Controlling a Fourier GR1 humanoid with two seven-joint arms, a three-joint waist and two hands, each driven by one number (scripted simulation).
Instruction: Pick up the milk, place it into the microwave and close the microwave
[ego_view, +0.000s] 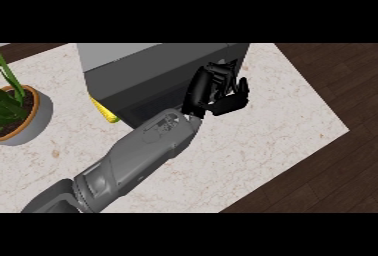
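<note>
My right hand (219, 92), fingers curled, rests against the microwave (159, 75) at its four o'clock corner; door-closing step, push next.

Light is even and moderately bright, with no glare. The pale tabletop (258, 135) beside the robot hand (221, 92) reads evenly lit and carries only faint, soft shading. The microwave (159, 75) behind the robot hand is dark grey and low in contrast. Edges look slightly soft throughout, and straight lines stay unbent.
</note>
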